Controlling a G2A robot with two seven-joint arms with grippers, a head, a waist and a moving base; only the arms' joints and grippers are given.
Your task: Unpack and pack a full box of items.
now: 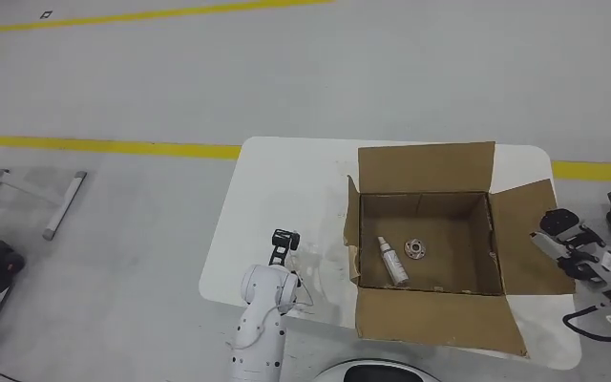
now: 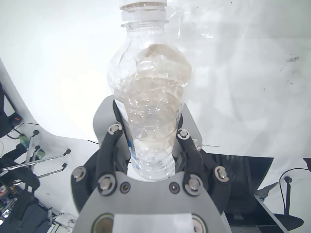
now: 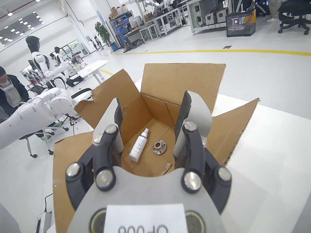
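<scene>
- My left pincer (image 2: 148, 112) is clamped on the clear water bottle (image 2: 148, 73), out over the table (image 1: 286, 181), well left of the box (image 1: 425, 167).
- My right pincer (image 3: 151, 105) hangs spread wide and empty just off the box's right flap, aimed inside.
- Unpacking looks partway done to me: a spray bottle (image 1: 391, 261) and a metal flange (image 1: 414, 248) lie on the box floor. Packing isn't started, I'd say.
- The flaps are open, so there's easy room from above. Left of the box a clear plastic bag lies on the tabletop, and the table edge is close.

A yellow line (image 1: 115, 146) runs past the white table (image 1: 286, 191) (a grey bar (image 1: 65, 203) lies on the floor).
</scene>
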